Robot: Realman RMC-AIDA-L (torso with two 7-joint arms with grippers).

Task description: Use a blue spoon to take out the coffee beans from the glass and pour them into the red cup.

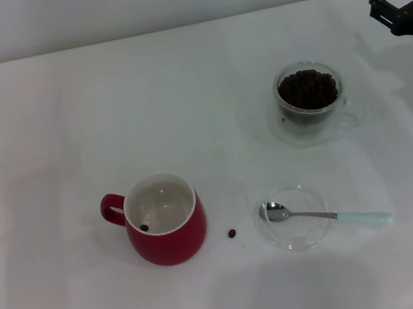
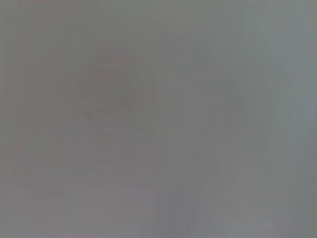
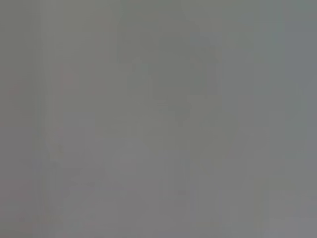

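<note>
A white bench (image 1: 68,113) carries all the pieces of the job in the head view. The glass (image 1: 309,102), heaped with dark coffee beans (image 1: 307,90), stands toward the far right part of the bench, its handle turned to the right. The red cup (image 1: 165,218) sits near the front edge, left of centre, upright, with its loop handle pointing left; 1 bean lies on its white inside wall. Another stray bean (image 1: 232,234) rests on the bench just beside the cup, between it and a clear glass saucer (image 1: 299,240). The blue spoon (image 1: 326,216) lies across that saucer, its metal bowl inside the dish and its pale handle reaching out over the rim toward the right edge.

The right gripper (image 1: 407,12) shows only as a dark piece at the far right corner, well apart from the glass; its claw is wide open. The left gripper is out of sight. Both wrist views give only a plain grey blur.
</note>
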